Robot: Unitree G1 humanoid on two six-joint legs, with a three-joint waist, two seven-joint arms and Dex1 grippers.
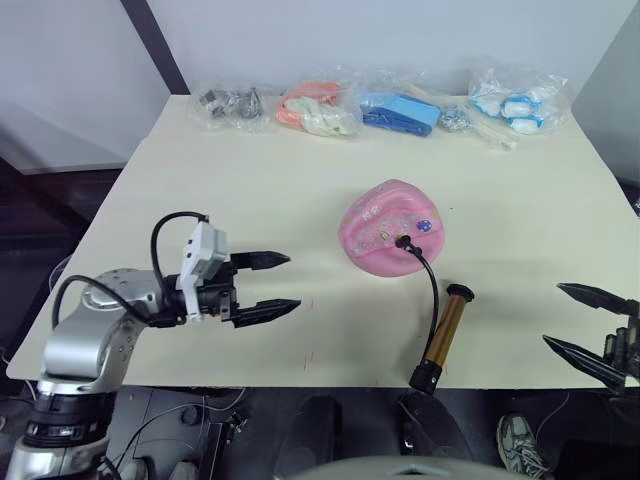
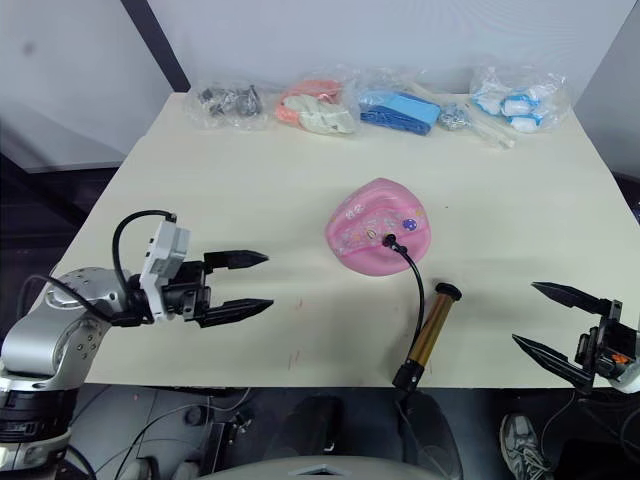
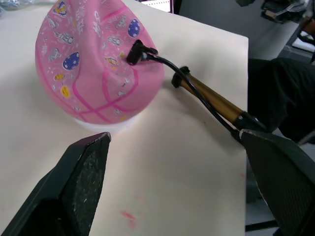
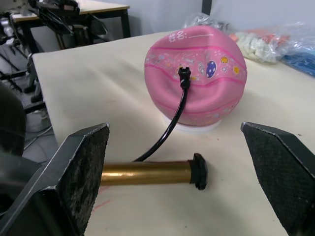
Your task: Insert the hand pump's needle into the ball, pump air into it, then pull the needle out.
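Both two-finger black grippers, left (image 1: 275, 285) and right (image 1: 590, 330), are spread wide apart, holding and touching nothing, at the near edge of the smooth cream table (image 1: 250, 190). Mid-table, the soft, sagging pink rubber ball (image 1: 385, 228) with cartoon prints has the black needle fitting (image 1: 403, 241) plugged in. The thin black hose (image 1: 432, 285) curves to the slim bronze-gold metal hand pump (image 1: 443, 338) lying just beside, its handle end overhanging the near edge.

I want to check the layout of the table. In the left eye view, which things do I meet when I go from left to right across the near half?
Left gripper with two black fingers → deflated pink rubber ball → bronze-gold hand pump → right gripper with two black fingers.
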